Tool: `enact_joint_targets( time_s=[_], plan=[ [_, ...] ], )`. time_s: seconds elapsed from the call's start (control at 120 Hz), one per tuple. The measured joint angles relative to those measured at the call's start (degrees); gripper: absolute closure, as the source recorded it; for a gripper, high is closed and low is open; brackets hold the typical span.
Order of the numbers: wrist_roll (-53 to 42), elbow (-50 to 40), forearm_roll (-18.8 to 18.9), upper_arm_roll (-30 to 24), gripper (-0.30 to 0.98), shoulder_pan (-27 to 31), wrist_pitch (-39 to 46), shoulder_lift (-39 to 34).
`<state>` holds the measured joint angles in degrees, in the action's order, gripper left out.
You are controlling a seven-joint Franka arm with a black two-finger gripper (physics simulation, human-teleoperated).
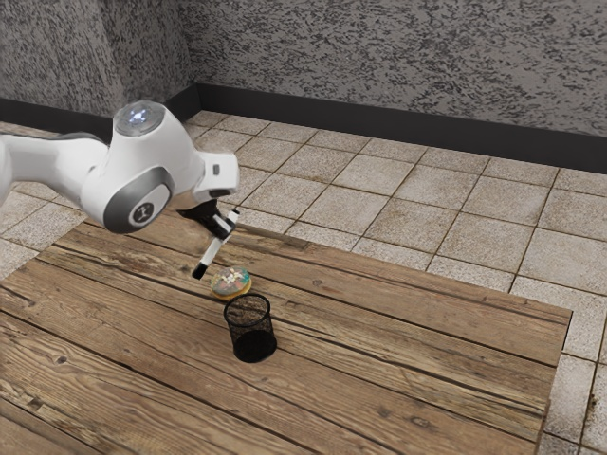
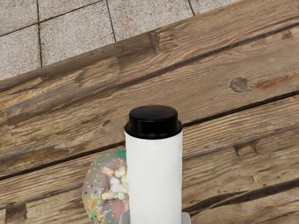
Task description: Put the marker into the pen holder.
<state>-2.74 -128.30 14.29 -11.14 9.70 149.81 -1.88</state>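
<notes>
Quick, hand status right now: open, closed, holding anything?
Hand: closed on the marker, one finger on each side of it; the marker is held at a slant.

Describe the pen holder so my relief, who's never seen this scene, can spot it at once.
On the brown wooden plank table, find the round, sprinkle-topped pastry. Right beside it, on the exterior camera's near side, stands the black mesh cup, upright and open-topped. It is see-through and taller than the flat pastry, while the white, black-ended marker is up in the black gripper.
</notes>
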Motion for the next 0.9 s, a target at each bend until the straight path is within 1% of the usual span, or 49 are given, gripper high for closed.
enact_joint_targets(
  time_s=[0.108,0.25,0.458,0.692,0.842,0.9],
  plan=[
    [3.2,-4.0,-0.5,-2.9,0.79,0.0,6.7,-2.9],
    [7.4,-6.5,-1.0,-5.2,0.79,0.3,11.2,-3.4],
    [12.4,-8.8,-1.4,-5.9,0.79,-0.4,13.5,-3.7],
    [16.3,-10.0,-1.6,-6.0,0.78,-0.3,13.8,-3.5],
    [18.1,-9.8,-1.8,-6.7,0.45,-0.5,12.0,-3.6],
    [18.6,-9.8,-1.8,-6.7,0.34,-0.5,11.4,-3.8]
  ],
)
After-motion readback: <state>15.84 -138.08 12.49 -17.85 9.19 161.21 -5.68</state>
